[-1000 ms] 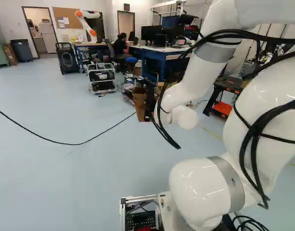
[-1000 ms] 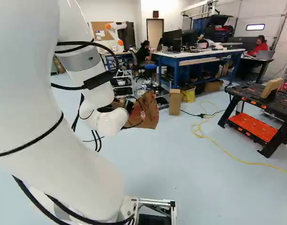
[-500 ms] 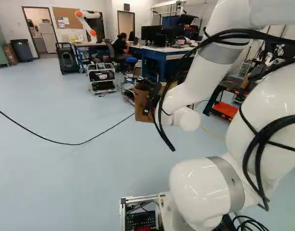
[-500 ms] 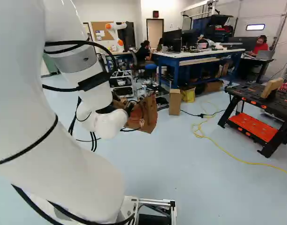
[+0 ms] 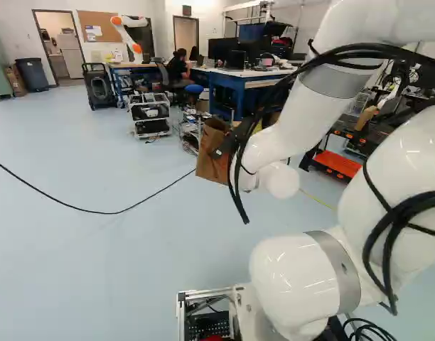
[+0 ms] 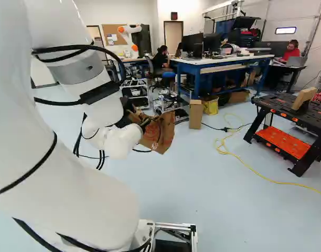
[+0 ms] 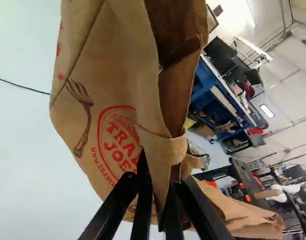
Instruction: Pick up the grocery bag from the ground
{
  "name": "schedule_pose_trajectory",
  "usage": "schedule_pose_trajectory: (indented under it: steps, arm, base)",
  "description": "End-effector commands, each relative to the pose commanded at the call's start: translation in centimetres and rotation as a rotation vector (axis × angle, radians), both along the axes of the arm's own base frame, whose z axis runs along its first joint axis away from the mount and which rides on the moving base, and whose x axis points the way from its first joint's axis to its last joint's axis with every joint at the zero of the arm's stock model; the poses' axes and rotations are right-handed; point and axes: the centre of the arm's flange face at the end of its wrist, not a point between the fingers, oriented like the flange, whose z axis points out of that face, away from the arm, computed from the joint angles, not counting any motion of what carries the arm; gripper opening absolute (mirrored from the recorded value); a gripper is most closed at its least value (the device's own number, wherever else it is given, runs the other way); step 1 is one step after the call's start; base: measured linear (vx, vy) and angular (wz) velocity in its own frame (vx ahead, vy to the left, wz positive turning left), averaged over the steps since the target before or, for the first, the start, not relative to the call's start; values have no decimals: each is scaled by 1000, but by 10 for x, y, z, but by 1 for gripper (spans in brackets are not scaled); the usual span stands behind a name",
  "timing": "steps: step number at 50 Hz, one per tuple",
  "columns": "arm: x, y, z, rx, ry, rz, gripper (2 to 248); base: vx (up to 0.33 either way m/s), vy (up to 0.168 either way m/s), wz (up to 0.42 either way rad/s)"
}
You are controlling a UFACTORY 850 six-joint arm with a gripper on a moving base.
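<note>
Shifting with the arm (image 5: 315,106), the grocery bag (image 6: 159,134) is tilting more than in the earlier frame and sliding left in the right base view; the base is staying put. From the left, I'm seeing a black cable (image 5: 118,212) lying across the floor (image 5: 132,263). Next, the brown bag is hanging aslant, and I'm judging it already off the ground, though I'm not seeing the gap under it clearly. My gripper (image 7: 160,190) is pinching its paper rim between both fingers, close by the folded strap (image 7: 168,147). Farther right, a cardboard box (image 6: 195,114) and a yellow bag (image 6: 210,106) are standing apart from it. So the grip is looking done; what's remaining is raising it well clear and steadying it.
</note>
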Motion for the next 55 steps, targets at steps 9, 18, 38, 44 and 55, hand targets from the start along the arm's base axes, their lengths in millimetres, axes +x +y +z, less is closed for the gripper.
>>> schedule_pose_trajectory:
  steps: [9, 18, 38, 44, 55]
  arm:
    - [-5, 0, 0, 100, 4, -35, 22]
    - [-10, -1, 0, 194, 7, -68, 22]
    - [-18, -2, 0, 366, 13, -129, 22]
    - [-21, -2, 0, 410, 14, -144, 22]
    - [-24, -2, -1, 479, 16, -169, 22]
  base:
    - [0, 0, 0]
    - [0, 0, 0]
    - [0, 0, 0]
    - [0, 0, 0]
    - [0, 0, 0]
